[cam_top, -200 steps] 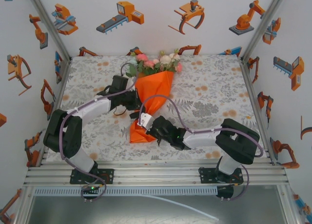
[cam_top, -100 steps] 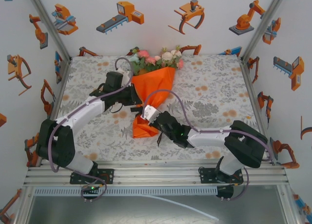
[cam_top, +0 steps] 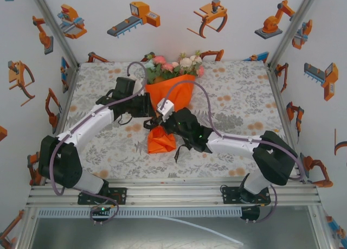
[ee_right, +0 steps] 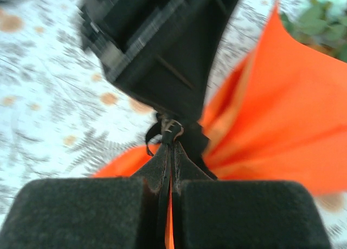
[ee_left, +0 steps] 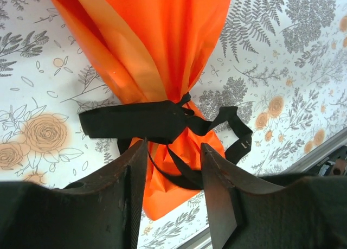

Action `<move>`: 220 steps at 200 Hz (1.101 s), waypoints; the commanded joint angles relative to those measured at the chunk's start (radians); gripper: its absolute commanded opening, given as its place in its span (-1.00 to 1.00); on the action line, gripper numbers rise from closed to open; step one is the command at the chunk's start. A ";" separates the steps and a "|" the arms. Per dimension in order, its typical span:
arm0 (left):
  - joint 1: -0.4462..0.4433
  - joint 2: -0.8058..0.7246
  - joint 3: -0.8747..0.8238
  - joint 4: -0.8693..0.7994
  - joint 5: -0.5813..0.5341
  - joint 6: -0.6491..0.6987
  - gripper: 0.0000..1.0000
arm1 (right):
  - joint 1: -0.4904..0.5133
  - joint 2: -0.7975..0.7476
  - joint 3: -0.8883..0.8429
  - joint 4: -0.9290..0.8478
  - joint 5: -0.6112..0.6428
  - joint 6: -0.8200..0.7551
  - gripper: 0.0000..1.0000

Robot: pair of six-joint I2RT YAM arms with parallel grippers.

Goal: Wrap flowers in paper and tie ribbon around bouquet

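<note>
Left gripper [ee_left: 173, 147]: jaws apart, nothing between them. I see the ribbon [ee_left: 135, 121] just ahead, knotted round the pinched waist of the paper [ee_left: 162, 37]. Right gripper [ee_right: 171, 136]: closed tight, tips well above the knot; I can't tell if a strand is caught. Bouquet [cam_top: 172, 91] lies on the table [cam_top: 238, 97], flowers [cam_top: 176, 66] toward the far wall
</note>
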 commanded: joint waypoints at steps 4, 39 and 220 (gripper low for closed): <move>0.025 -0.049 -0.004 -0.035 -0.025 -0.019 -0.06 | 0.005 0.078 0.096 -0.066 -0.131 0.228 -1.00; 0.049 -0.047 -0.006 -0.056 0.013 -0.029 0.00 | 0.005 0.202 0.275 -0.266 -0.042 0.309 -1.00; 0.159 -0.058 -0.168 -0.189 0.090 -0.518 0.28 | 0.004 0.213 0.248 -0.193 -0.004 0.259 -1.00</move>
